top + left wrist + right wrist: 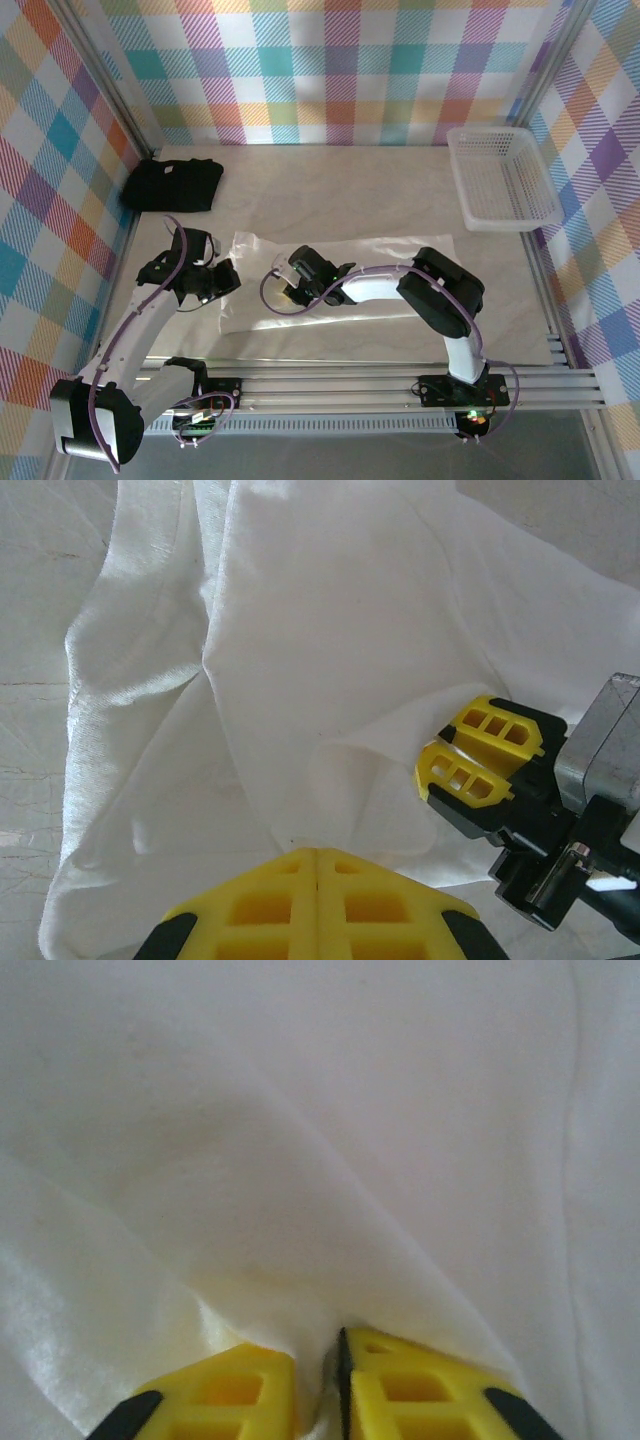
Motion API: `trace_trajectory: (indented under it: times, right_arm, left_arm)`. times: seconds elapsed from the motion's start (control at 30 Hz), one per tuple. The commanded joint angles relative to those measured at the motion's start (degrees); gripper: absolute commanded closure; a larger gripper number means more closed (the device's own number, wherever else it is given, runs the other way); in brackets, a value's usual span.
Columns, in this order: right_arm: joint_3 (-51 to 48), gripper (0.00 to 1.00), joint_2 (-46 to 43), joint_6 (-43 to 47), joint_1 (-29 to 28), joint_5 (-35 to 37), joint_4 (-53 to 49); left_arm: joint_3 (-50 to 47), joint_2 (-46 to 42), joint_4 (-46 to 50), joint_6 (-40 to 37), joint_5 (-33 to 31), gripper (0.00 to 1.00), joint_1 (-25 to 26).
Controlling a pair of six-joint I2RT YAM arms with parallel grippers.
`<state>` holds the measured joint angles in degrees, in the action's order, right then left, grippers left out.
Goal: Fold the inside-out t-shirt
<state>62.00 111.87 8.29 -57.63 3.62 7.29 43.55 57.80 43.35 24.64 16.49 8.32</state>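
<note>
Left gripper (316, 852) is shut and empty above the left end of the inside-out t-shirt (330, 630) — long axis running left-right — while right gripper (318, 1350) is closing on a nearby fold.

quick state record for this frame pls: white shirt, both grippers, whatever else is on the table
inside-out t-shirt: white, spread mid-table, creased towards its left end
left gripper: shut, empty, above the shirt's left end
right gripper: closing on a raised fold of the shirt, close beside the left gripper
black t-shirt: neatly folded at the far left, apart from the white one
basket: white plastic, far right corner
</note>
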Motion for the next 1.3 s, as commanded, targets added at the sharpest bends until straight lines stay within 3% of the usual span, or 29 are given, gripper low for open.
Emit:
trace_trajectory:
  times: [0.0,0.5,0.77,0.9,0.93,1.0,1.07,1.13,1.27]
  right_arm:
    - [-0.73,0.86,-3.49,-0.05,-0.13,-1.4,1.03]
    - [-2.45,0.91,-10.38,-2.14,-0.11,-9.73,-4.68]
    - [-3.55,0.9,-8.77,-4.57,-0.11,-13.26,-8.86]
    - [-2.6,0.84,-7.44,-4.9,-0.06,-14.57,-11.15]
    - [-2.42,0.79,-7.76,-4.26,-0.03,-14.13,-11.96]
    - [-2.41,0.71,-9.19,-3.26,0.44,-14.66,-12.91]
    - [-2.49,0.65,-10.94,-3.11,1.39,-18.34,-13.37]
    - [-2.9,0.59,-13.07,-3.12,2.51,-22.81,-13.23]
    - [-4.63,0.56,-15.48,-7.12,5.95,-27.19,-6.5]
  left_arm:
    - [1.25,-0.46,0.24,-0.57,0.3,1.0,-0.41]
    - [0.68,-1.43,1.03,0.14,-1.15,1.0,-0.41]
    - [-3.99,-4.45,-0.73,6.33,-3.15,1.0,-0.3]
    - [-9.24,-9.0,-2.96,11.96,-5.05,1.0,-0.3]
    - [-10.49,-10.59,-3.55,13.19,-5.48,0.95,-0.32]
    - [-11.64,-12.9,-4.73,14.41,-6.39,0.68,-0.31]
    - [-10.94,-13.59,-5.32,13.78,-7.96,0.52,-0.32]
    - [-8.53,-11.84,-6.17,11.9,-8.75,0.44,-0.36]
    - [-4.09,-4.08,-12.93,8.57,-6.17,0.41,-0.23]
